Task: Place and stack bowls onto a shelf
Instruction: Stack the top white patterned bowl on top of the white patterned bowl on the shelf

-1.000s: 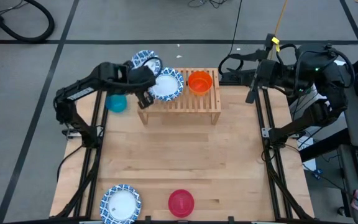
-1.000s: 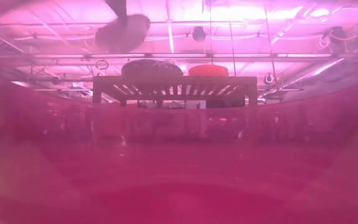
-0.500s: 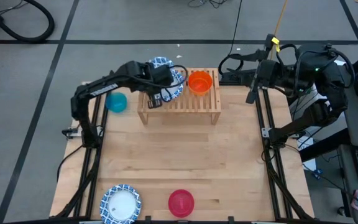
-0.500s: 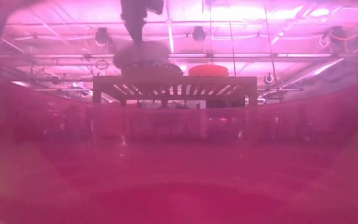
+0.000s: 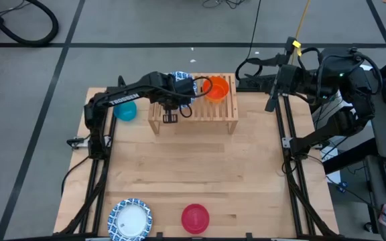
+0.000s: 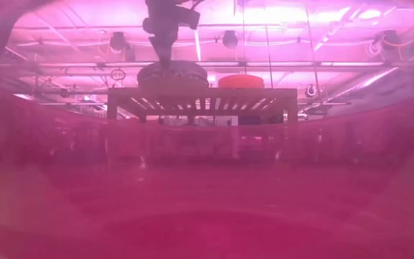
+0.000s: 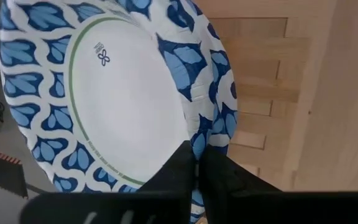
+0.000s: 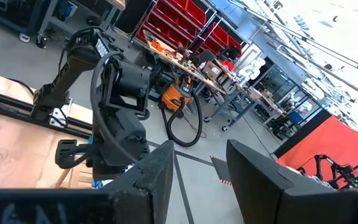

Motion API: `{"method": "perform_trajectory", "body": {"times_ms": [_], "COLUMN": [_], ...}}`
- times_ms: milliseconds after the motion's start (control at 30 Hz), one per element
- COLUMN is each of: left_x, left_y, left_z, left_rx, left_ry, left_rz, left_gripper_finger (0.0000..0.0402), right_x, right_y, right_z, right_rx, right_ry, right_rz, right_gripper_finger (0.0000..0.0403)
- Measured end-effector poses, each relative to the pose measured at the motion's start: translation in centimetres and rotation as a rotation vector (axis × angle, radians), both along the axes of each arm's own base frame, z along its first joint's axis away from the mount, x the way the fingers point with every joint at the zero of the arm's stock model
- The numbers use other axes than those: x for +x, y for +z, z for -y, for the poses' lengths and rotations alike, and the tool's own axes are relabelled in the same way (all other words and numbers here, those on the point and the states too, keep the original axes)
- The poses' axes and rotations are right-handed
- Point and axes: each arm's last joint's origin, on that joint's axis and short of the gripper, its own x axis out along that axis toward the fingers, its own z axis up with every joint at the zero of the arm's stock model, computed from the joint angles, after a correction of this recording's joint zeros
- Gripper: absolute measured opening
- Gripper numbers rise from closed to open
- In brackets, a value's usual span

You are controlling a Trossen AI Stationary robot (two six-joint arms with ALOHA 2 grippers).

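Note:
My left gripper [image 5: 177, 94] is over the left half of the shelf [image 5: 206, 114], shut on a blue-patterned dish [image 7: 117, 99]. That dish lies on a second blue-patterned dish [image 7: 224, 84] on the slatted top; the two read as one low stack [image 6: 172, 74] in the low view. An orange bowl [image 5: 215, 88] stands on the shelf's right half. The teal bowl [image 5: 125, 109] sits on the table left of the shelf. Another dish [image 5: 130, 219] and the red bowl [image 5: 195, 217] sit at the near edge. My right gripper [image 8: 197, 168] is open, parked beyond the far right corner. No yellow bowl shows. My left gripper pinches the top dish's patterned rim [image 7: 201, 140] between its two fingers [image 7: 179, 171]. It comes from above, pointing down [image 6: 165, 43]. The dish is about level and rests on the dish beneath it on the shelf.
The red bowl stands right against the low camera and tints that view pink. The wide tabletop [image 5: 200, 167] between the shelf and the near edge is bare wood. Dark frame rails [image 5: 293, 174] run along both table sides.
My left gripper has carried the dish from beyond the shelf's far left corner toward the right, over the shelf, and down. The dish, first high and tilted, has levelled out and now lies on the dish that was on the shelf. The gripper has stayed shut.

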Motion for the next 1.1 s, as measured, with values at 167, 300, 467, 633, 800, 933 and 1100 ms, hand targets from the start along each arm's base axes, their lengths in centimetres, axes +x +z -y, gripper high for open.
{"method": "perform_trajectory", "body": {"times_ms": [167, 300, 467, 633, 800, 933, 1100], "left_x": [0.1, 0.1, 0.3, 0.4, 0.6, 0.6, 0.6], "left_y": [0.0, 0.1, 0.1, 0.1, 0.1, 0.1, 0.1], "left_z": [0.2, 0.5, 1.0, 1.9, 2.6, 2.7, 2.5], "left_rx": [0.039, 0.081, 0.126, 0.125, 0.133, 0.133, 0.133], "left_ry": [-0.050, -0.069, -0.084, -0.109, -0.173, -0.174, -0.167], "left_rz": [-0.029, -0.048, -0.065, -0.070, -0.090, -0.090, -0.088], "left_gripper_finger": [0.0050, 0.0055, 0.0057, 0.0057, 0.0057, 0.0050, 0.0019], "right_x": [0.0, 0.0, 0.0, 0.0, 0.0, 0.0, 0.0], "right_y": [-0.2, -0.3, -0.3, -0.3, -0.3, -0.3, -0.3], "right_z": [0.0, 0.0, 0.0, 0.0, 0.0, 0.0, 0.0], "right_rx": [0.000, 0.000, 0.000, 0.000, 0.000, 0.000, 0.000], "right_ry": [0.000, 0.000, 0.000, 0.000, 0.000, 0.000, 0.000], "right_rz": [-0.023, -0.034, -0.036, -0.037, -0.036, -0.036, -0.037], "right_gripper_finger": [0.0144, 0.0144, 0.0144, 0.0144, 0.0144, 0.0144, 0.0144]}}
